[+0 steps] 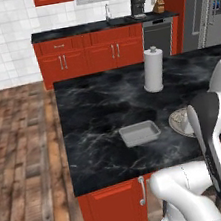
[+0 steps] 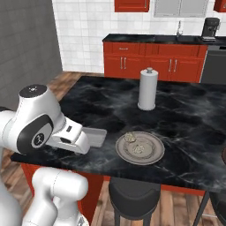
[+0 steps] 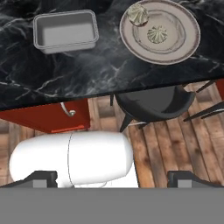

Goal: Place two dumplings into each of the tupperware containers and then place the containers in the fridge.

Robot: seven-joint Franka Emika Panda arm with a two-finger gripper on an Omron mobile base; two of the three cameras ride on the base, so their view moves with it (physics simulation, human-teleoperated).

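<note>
With the fingers (image 3: 113,178) spread wide and empty, the tupperware container (image 3: 65,30) lies ahead-left on the counter (image 3: 105,65); two dumplings (image 3: 138,14) sit ahead-right on the plate (image 3: 183,46). Advance over one dumpling, descend vertically, then close gently.

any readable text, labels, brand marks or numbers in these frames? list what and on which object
No readable text anywhere.
Round logo on the arm's wrist joint, right base view: a small mark, not legible as letters.
Fridge dispenser panel: too blurred to read.
Coffee machine, paper towel roll, tupperware container, plate: no markings visible.
</note>
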